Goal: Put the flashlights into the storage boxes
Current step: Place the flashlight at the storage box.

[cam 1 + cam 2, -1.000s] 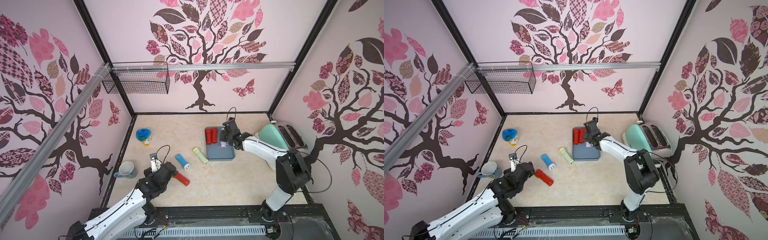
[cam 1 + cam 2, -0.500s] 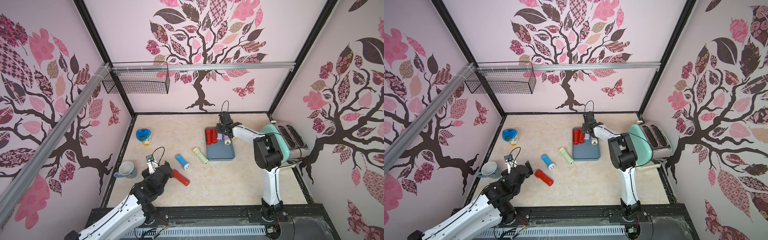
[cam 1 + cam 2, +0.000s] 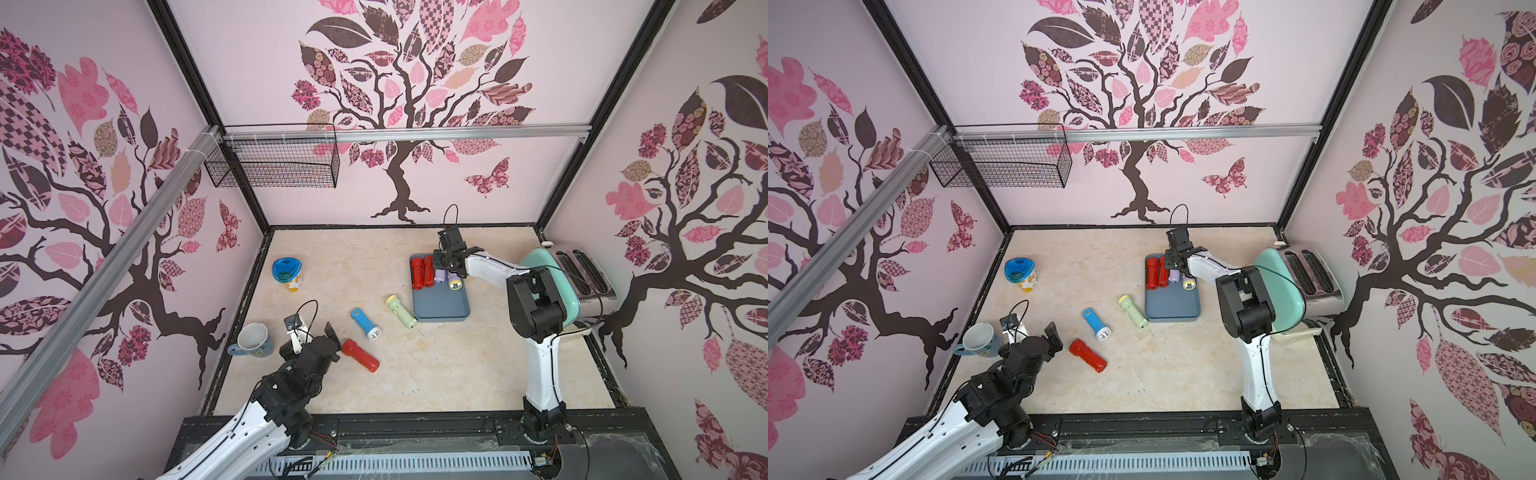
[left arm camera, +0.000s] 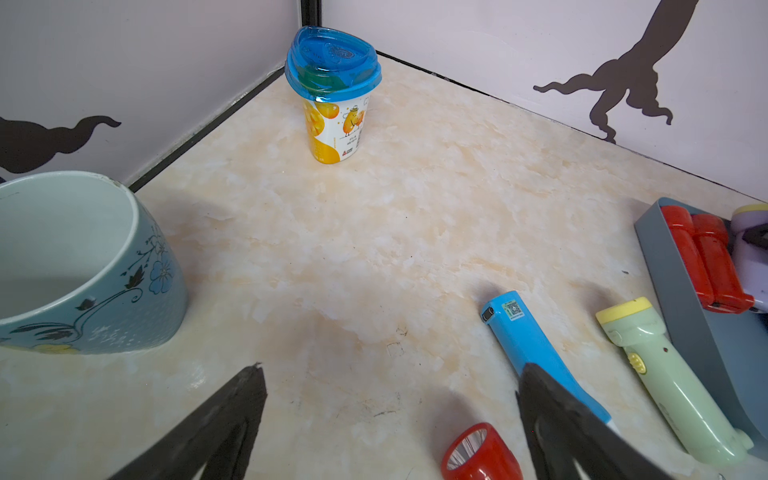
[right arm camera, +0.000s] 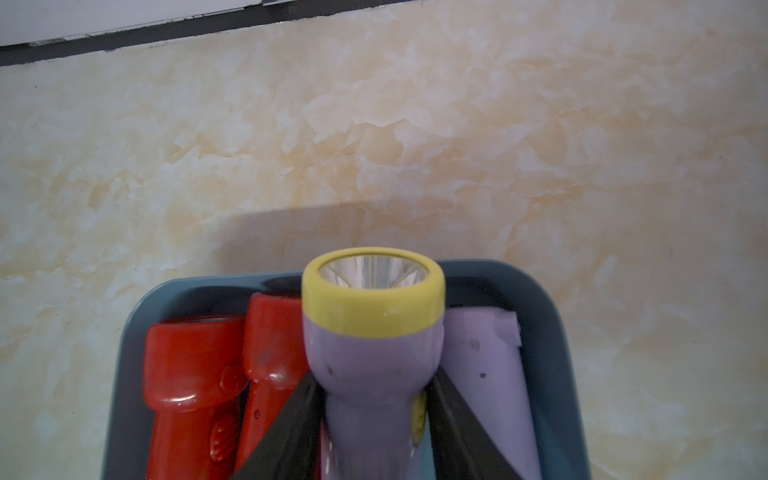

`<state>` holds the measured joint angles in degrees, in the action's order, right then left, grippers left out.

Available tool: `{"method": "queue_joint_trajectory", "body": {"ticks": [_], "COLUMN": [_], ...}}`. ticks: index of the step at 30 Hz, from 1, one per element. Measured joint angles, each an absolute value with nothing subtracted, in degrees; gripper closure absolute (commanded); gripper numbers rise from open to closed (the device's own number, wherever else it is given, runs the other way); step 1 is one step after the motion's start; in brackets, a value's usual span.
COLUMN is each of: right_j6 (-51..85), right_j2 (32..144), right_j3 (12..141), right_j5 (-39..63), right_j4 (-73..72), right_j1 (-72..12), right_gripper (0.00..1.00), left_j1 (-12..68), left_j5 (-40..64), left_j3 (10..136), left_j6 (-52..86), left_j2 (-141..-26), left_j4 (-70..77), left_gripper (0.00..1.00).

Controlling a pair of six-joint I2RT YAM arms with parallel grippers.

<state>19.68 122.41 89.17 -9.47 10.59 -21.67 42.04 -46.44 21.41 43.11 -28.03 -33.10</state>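
Observation:
The slate-blue storage box (image 3: 441,309) (image 3: 1173,309) lies right of centre. At its far end lie two red flashlights (image 3: 422,272) (image 5: 187,374) and a lilac flashlight (image 3: 454,282) (image 5: 486,374). My right gripper (image 3: 441,266) (image 5: 374,378) is over that end, shut on a second lilac flashlight (image 5: 374,332) with a yellow head, low between the red ones and the other lilac one. On the table lie a pale green flashlight (image 3: 401,311) (image 4: 665,386), a blue one (image 3: 365,323) (image 4: 528,336) and a red one (image 3: 360,355) (image 4: 482,453). My left gripper (image 3: 320,334) (image 4: 390,370) is open, empty, beside the red one's head.
A blue floral mug (image 3: 252,339) stands close to the left of my left gripper. A blue-lidded cup (image 3: 286,274) stands at the far left. A mint toaster (image 3: 577,278) sits against the right wall. A black wire basket (image 3: 274,164) hangs on the back rail.
My right gripper has carried the lilac flashlight toward the far end of the box and lowered it beside the red ones. My left arm has drawn back slightly and stays open.

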Motion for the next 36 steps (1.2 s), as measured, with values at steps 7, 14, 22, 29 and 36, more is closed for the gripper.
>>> {"method": "queue_joint_trajectory", "body": {"ticks": [7, 14, 22, 29, 36], "right_j6": [20.95, 20.56, 23.46, 29.43, 33.01], "right_j2": [121.69, 120.70, 112.73, 98.26, 79.50], "right_j3": [84.97, 85.14, 83.53, 72.10, 44.05], "right_j5": [-8.47, -7.75, -7.51, -2.11, 1.76], "right_j4": [9.39, 9.72, 11.64, 9.19, 0.47], "right_j1": [-21.85, -22.11, -21.98, -22.00, -22.76], "right_gripper": [0.48, 0.34, 0.25, 0.27, 0.28], "left_j1": [42.04, 42.04, 42.04, 41.06, 35.48], "left_j5": [-46.22, -46.30, -41.54, -38.44, -27.64], "left_j3": [20.27, 19.73, 24.71, 40.45, 43.53], "left_j6": [43.40, 43.77, 49.98, 49.04, 46.81], "left_j2": [-24.58, -22.85, -34.02, -53.52, -64.60], "left_j4": [-33.28, -33.28, -32.10, -34.61, -31.94], "left_gripper": [0.02, 0.02, 0.02, 0.02, 0.16]}}
